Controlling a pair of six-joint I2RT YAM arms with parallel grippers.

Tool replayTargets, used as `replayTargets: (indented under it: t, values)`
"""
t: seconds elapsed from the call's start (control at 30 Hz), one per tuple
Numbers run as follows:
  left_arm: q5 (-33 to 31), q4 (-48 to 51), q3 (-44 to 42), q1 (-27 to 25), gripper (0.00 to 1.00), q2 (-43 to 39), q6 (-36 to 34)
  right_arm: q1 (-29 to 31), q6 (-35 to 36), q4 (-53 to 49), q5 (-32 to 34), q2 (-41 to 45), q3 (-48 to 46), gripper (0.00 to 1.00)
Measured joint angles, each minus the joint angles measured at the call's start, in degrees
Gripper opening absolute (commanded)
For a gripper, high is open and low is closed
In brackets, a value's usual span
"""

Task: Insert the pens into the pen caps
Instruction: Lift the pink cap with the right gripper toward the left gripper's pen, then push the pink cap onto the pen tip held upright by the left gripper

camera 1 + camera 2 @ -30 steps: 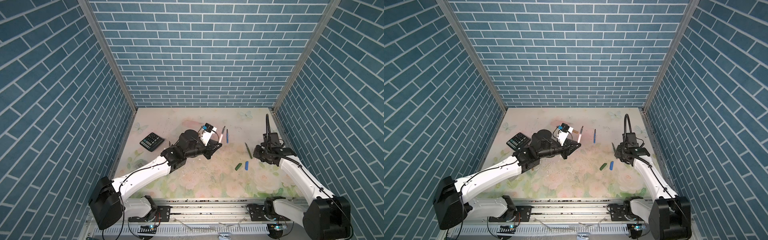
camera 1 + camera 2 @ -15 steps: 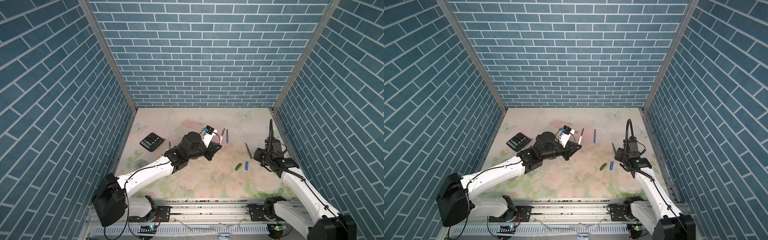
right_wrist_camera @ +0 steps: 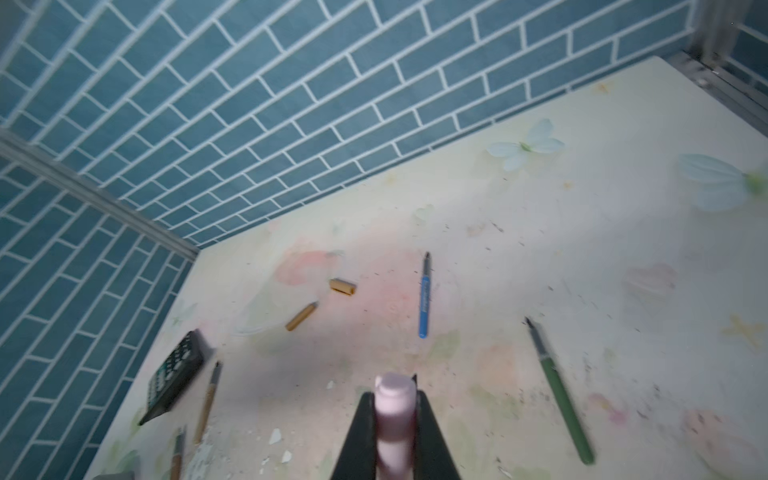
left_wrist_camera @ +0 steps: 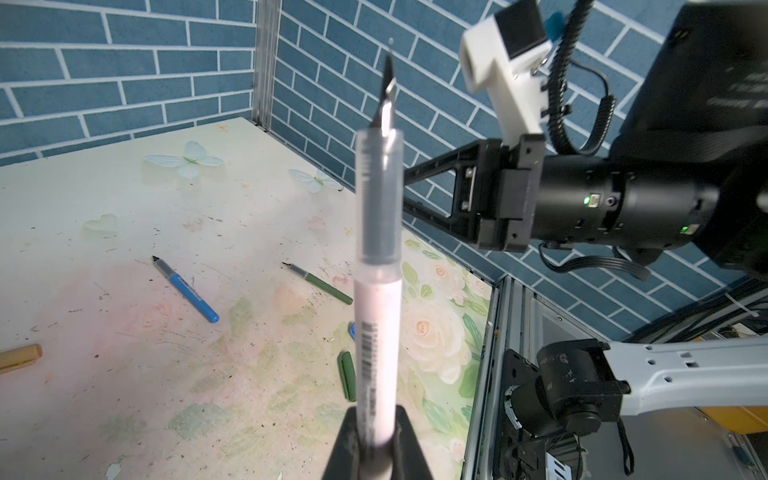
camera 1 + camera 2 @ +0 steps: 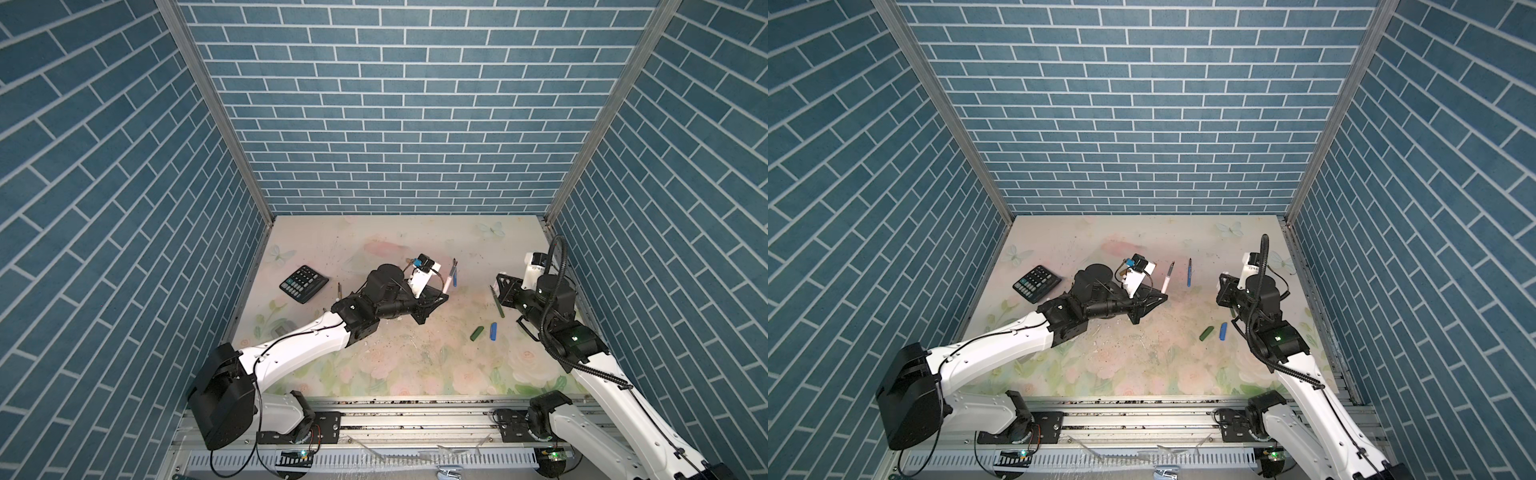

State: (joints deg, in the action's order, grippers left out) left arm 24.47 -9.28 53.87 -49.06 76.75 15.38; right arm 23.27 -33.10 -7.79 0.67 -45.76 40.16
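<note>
My left gripper (image 4: 376,415) is shut on the lower end of the pale pink-white pen (image 4: 378,291), whose dark tip points up and away; in both top views the pen (image 5: 1168,277) sticks out past the gripper (image 5: 1165,296). My right gripper (image 3: 395,395) is shut on the pink cap (image 3: 395,411), over the right side of the table (image 5: 496,289). On the table lie the blue pen (image 5: 1189,272), the green pen (image 3: 557,390), the green cap (image 5: 477,333) and the blue cap (image 5: 493,331). Two gold-brown caps (image 3: 343,286) (image 3: 301,316) and two gold-brown pens (image 3: 209,395) (image 3: 178,451) lie further left.
A black calculator (image 5: 304,284) lies at the table's left side, beside a gold-brown pen (image 5: 338,289). Blue brick walls close in the table on three sides. In the left wrist view the right arm (image 4: 582,199) hangs over the table's right edge.
The right arm has turned its wrist and carried the pink cap a little left, toward the left gripper. The left arm has shifted slightly with the pen. Both grips are unchanged.
</note>
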Motion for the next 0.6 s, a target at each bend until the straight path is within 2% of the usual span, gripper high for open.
replayTargets:
  t: [0.2,0.6]
  values:
    - [0.6,0.1,0.0,-0.1,0.0,0.0,0.0,5.9,0.1,7.5,-0.1,-1.6,6.4,0.12]
    - [1.1,1.8,0.2,-0.2,0.0,0.9,-0.7,8.6,0.2,13.2,-5.0,-9.2,12.8,0.12]
